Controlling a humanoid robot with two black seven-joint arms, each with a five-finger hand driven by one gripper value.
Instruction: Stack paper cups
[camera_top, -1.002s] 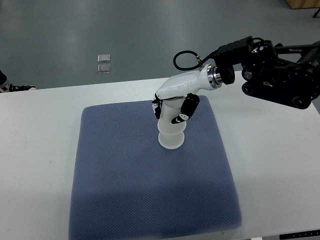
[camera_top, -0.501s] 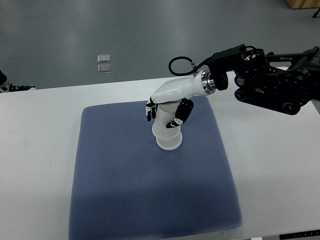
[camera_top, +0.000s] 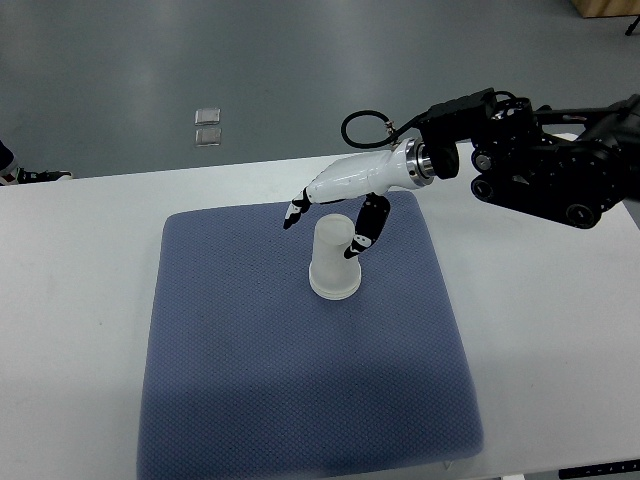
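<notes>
The paper cups (camera_top: 334, 260) stand upside down on the mat, wide rim on the cloth and the narrower closed base on top, so the long axis runs straight up from the tabletop with little or no lean. They read as one white, slightly tapered column; I cannot make out how many are nested in it. The surface is smooth and matte, and the rim shows as a thicker rolled ring at the bottom.

They sit on a blue-grey mat (camera_top: 250, 380), a soft square pad with rounded corners and a fine dimpled weave, standing in its far half, a little right of its middle and nearer the tabletop's far edge than its near one.

The right hand (camera_top: 335, 205) hangs over the top of the cups, released: its fingers are spread and hold nothing. The fingertips (camera_top: 294, 213) on the left stick out past the cups in the air, apart from them. The digit with black joints (camera_top: 365, 228) on the right hangs down close by the cups' upper side; whether it touches I cannot tell. The hand has a glossy white shell, and it joins a silver collar and a black, jointed arm (camera_top: 540, 170) with a looped cable, coming in from the right over the far right corner.

The white tabletop (camera_top: 560, 330) is smooth and plain around the mat.
</notes>
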